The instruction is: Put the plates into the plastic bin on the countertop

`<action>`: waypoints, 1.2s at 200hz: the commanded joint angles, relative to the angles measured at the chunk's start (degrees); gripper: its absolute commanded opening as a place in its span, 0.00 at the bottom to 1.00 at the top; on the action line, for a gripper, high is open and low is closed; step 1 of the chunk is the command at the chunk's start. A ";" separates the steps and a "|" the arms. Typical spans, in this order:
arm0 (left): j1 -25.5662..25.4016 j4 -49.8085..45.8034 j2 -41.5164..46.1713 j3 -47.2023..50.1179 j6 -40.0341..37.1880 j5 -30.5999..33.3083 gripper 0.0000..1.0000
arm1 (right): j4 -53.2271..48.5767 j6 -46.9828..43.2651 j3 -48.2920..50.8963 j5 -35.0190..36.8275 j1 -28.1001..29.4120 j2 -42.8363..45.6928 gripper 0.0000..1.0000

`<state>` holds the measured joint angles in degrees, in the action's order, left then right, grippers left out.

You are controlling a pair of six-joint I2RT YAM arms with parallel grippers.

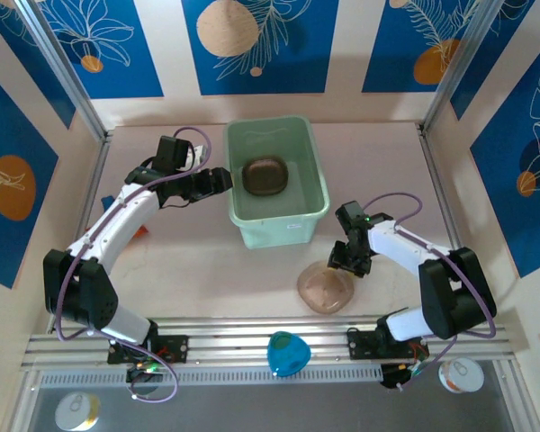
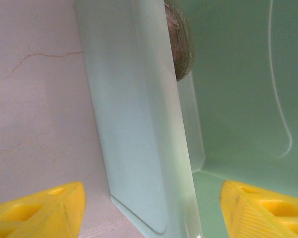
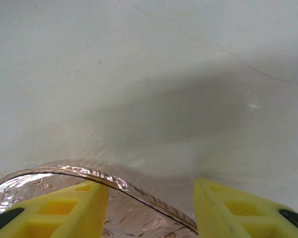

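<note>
A translucent pinkish plate lies flat, its rim between the parted jaws of the right gripper. The left gripper holds its jaws apart, astride the bin wall.

Seen from above, a pale mint-green plastic bin stands on the beige-pink tabletop, toward the back and middle. Dark brown plates lie inside it near its centre; I cannot tell how many are stacked. My left claw reaches in from the left, right at the bin's left rim. A pinkish plate lies flat on the tabletop in front of the bin, apart from it. My right claw points down at that plate's far edge. A blue object rests on the metal rails between my bases.
</note>
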<state>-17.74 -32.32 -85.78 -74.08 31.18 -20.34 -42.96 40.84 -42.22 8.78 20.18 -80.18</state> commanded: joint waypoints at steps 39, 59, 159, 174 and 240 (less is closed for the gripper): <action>0.28 0.06 0.52 0.89 -0.26 -1.26 0.72 | 0.19 3.44 1.44 2.21 0.03 1.28 0.45; 0.25 0.06 0.66 1.05 -0.25 -1.28 0.72 | 1.48 3.87 2.21 1.73 -0.15 1.20 0.44; 0.32 0.41 0.79 1.48 -0.13 -1.25 0.72 | -1.43 10.84 4.00 7.46 -0.47 7.13 0.26; 0.33 0.49 0.87 1.64 -0.14 -1.37 0.72 | -2.10 11.42 4.25 8.41 -0.50 8.29 0.24; 0.33 0.89 0.91 2.12 -0.15 -1.72 0.72 | 0.91 8.59 6.39 5.40 -0.60 10.86 0.28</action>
<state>-17.74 -32.08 -85.78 -72.64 31.18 -20.60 -42.83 50.96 -36.62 16.21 19.49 -69.89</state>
